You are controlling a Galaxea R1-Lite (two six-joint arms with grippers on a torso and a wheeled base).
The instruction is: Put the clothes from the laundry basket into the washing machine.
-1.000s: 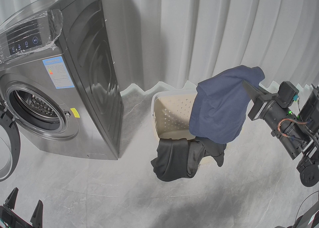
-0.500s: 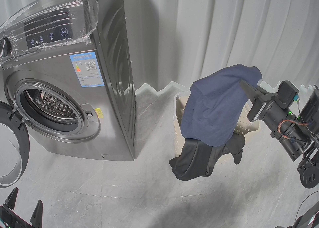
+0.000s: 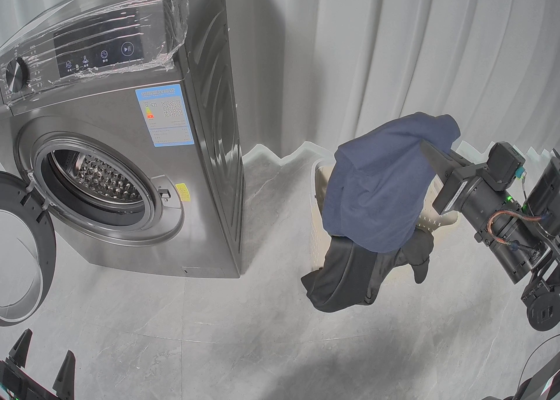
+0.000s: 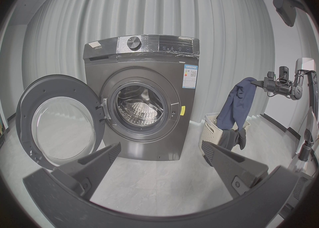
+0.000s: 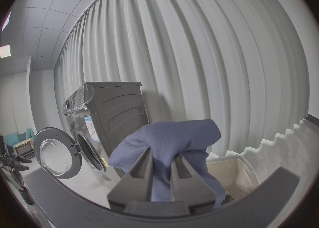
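My right gripper (image 3: 431, 153) (image 5: 162, 153) is shut on a navy blue garment (image 3: 379, 182) (image 5: 172, 139) that hangs in the air above the cream laundry basket (image 3: 319, 185) (image 4: 209, 132). A dark grey garment (image 3: 350, 273) drapes over the basket's near rim onto the floor. The grey washing machine (image 3: 128, 144) (image 4: 143, 95) stands to the left, its round door (image 3: 23, 255) (image 4: 58, 119) swung open and the drum (image 3: 96, 176) exposed. My left gripper (image 3: 41, 360) (image 4: 159, 152) is open and holds nothing, low at the left, facing the machine.
White curtains (image 3: 379, 39) hang behind the machine and basket. Pale tiled floor (image 3: 233, 331) stretches between the machine and the basket. The open door juts out toward my left arm.
The head camera has turned left, so machine and basket have slid right in the picture. My right gripper still holds the blue garment at the same height. The left gripper has moved sideways.
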